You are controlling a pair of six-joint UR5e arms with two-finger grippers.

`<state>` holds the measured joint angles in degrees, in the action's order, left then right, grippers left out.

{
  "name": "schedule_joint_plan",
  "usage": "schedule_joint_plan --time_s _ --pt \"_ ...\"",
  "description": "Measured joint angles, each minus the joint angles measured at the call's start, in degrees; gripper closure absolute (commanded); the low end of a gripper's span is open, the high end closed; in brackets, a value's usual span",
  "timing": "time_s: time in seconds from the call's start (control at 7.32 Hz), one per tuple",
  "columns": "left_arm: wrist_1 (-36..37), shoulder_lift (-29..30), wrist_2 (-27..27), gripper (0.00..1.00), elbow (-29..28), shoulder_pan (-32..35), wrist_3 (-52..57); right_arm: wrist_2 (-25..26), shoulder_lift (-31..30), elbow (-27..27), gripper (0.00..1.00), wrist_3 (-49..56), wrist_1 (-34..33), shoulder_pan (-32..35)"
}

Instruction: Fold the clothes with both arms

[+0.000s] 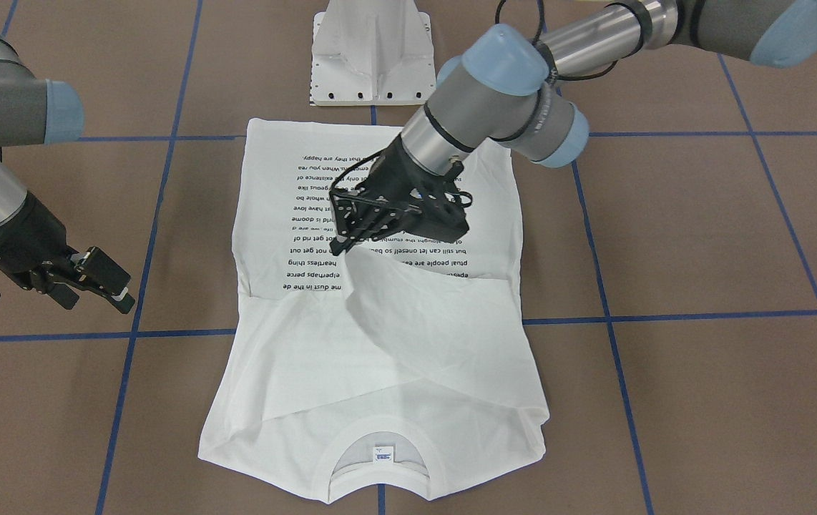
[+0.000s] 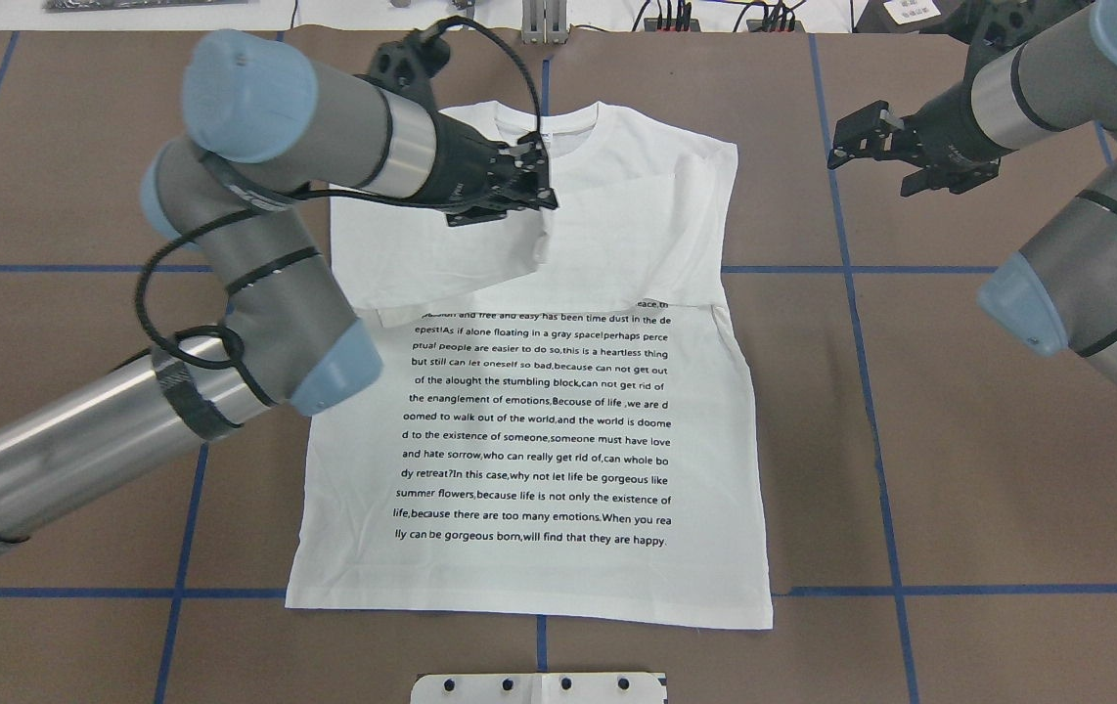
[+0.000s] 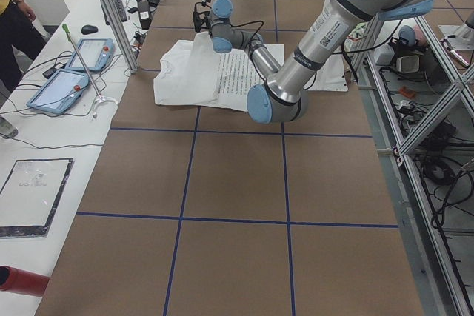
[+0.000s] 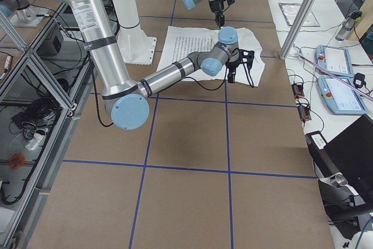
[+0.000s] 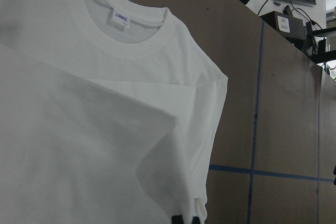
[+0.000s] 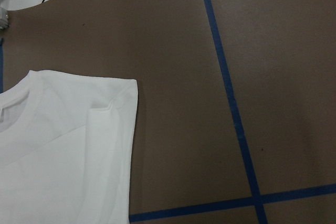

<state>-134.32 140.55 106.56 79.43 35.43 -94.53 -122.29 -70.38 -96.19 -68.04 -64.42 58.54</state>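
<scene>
The white T-shirt (image 2: 539, 430) lies flat on the table with the printed text up and the collar (image 1: 378, 458) away from the robot. Its sleeves are folded in over the chest. My left gripper (image 2: 541, 207) is shut on a fold of the white cloth and holds it raised above the chest area; it also shows in the front view (image 1: 342, 247). The left wrist view shows the collar, the neck label and the lifted cloth (image 5: 105, 129). My right gripper (image 2: 862, 156) is open and empty, above bare table beside the shirt's shoulder (image 6: 105, 108).
A white stand base (image 1: 371, 64) sits just beyond the shirt's hem on the robot's side. Blue tape lines (image 2: 852, 274) cross the brown table. Tablets (image 3: 70, 83) and cables lie on a side bench beyond the table's far edge.
</scene>
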Motion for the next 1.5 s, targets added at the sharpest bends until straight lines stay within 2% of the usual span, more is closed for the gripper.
schedule_joint_plan --time_s 0.27,0.41,0.55,0.96,1.09,1.37,1.5 --pt "0.1 5.7 -6.0 1.0 -7.4 -4.0 -0.3 0.1 -0.2 0.3 0.01 0.2 0.0 0.5" --pt "-0.1 7.0 -8.1 1.0 -9.6 -5.4 -0.4 0.1 -0.2 0.4 0.01 0.3 0.0 0.5" --pt "-0.2 7.6 -9.8 0.96 -10.9 -6.6 -0.4 0.2 -0.2 0.5 0.01 0.3 0.0 0.5" --pt "-0.3 8.6 -11.5 0.38 -12.6 -7.6 -0.4 0.4 -0.1 1.3 0.01 0.7 0.0 0.4" --pt "-0.3 9.2 -11.9 0.31 -13.0 -7.6 -0.4 0.4 0.0 1.5 0.0 0.7 0.0 0.4" --pt "0.3 9.3 -12.4 0.31 -11.1 -7.6 -0.4 0.3 -0.5 0.7 0.0 -0.3 0.0 0.2" --pt "0.9 7.2 -12.3 0.31 -7.4 -7.5 -0.2 1.0 -1.9 -1.7 0.0 -2.8 0.0 -0.9"
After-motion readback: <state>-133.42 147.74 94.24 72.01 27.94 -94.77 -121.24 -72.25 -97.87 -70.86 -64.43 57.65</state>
